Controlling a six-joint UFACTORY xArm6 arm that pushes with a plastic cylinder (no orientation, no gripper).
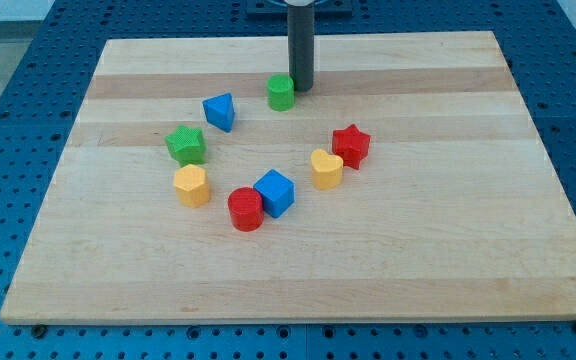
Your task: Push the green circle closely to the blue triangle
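The green circle point(281, 92) sits near the view's top centre of the wooden board point(448, 250). The blue triangle point(219, 111) lies a short way to its lower left, with a gap between them. My tip point(301, 87) stands just to the right of the green circle, touching or nearly touching its right side. The dark rod rises straight up from there to the view's top edge.
A green star point(185, 145) and a yellow hexagon point(191, 185) lie at the left. A red cylinder point(245, 209) and a blue cube point(275, 192) sit below the centre. A yellow heart point(326, 168) and a red star point(350, 145) lie at the right.
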